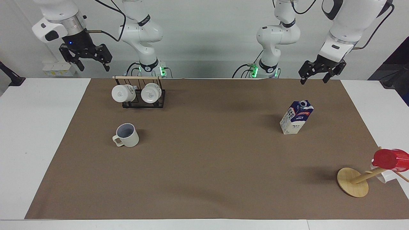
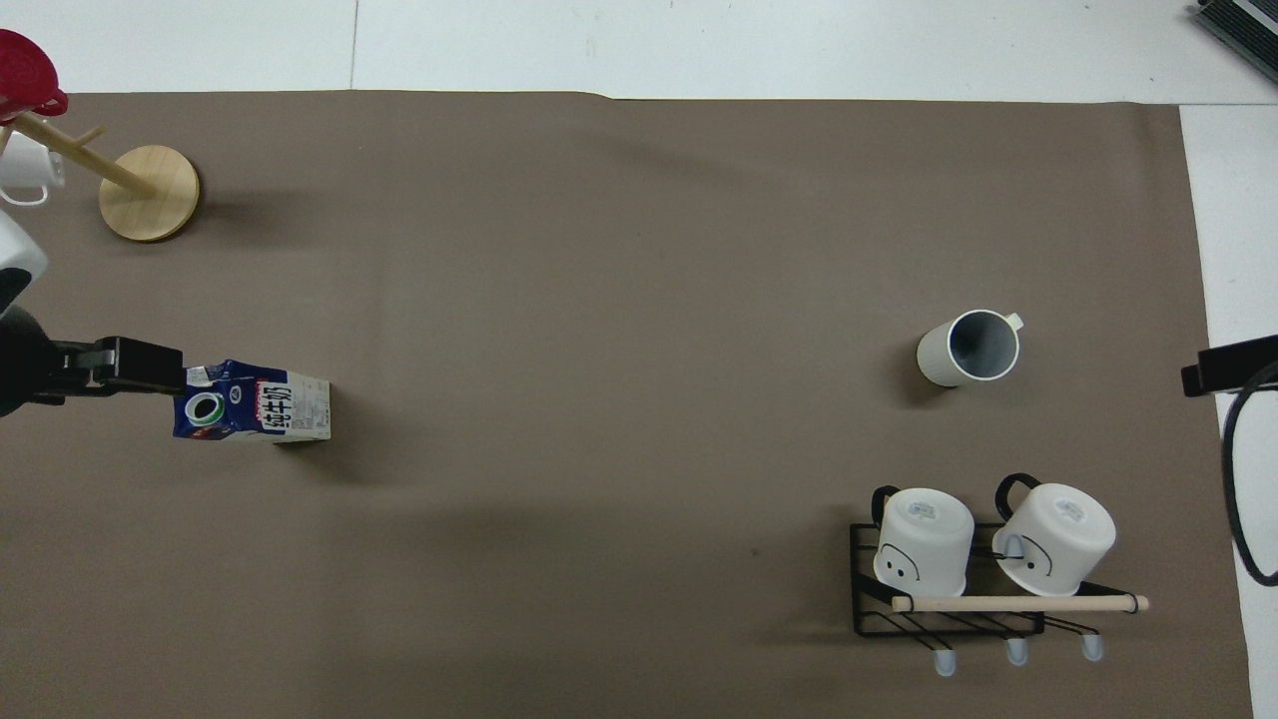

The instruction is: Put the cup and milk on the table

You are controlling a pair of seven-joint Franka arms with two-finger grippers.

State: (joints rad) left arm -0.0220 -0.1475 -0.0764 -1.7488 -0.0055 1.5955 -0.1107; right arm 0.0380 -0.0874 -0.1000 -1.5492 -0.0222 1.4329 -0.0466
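The cream ceramic mug (image 1: 127, 135) and white gable-top milk carton (image 1: 297, 117) stand on the brown-sheeted worktop (image 1: 204, 166). Placing looks done. Both the left hand (image 1: 320, 71) and right hand (image 1: 85, 57) hover open and empty over the robots' edge; next, I judge, they only need to park.

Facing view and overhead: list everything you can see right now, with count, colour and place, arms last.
table: 1, white with brown sheet.
cup: 1, cream, bluish-grey inside, upright on the sheet toward the right arm's end.
milk: 1, white carton with blue and red label, upright toward the left arm's end.
wire rack: 1, black with wooden rod, nearer the robots than the cup.
white mugs: 2, on the rack.
wooden stand: 1, tan, toward the left arm's end, farther from the robots than the milk.
red cup: 1, on the stand.
right gripper: 1, black, raised, fingers open, empty.
left gripper: 1, black, raised, fingers open, empty.
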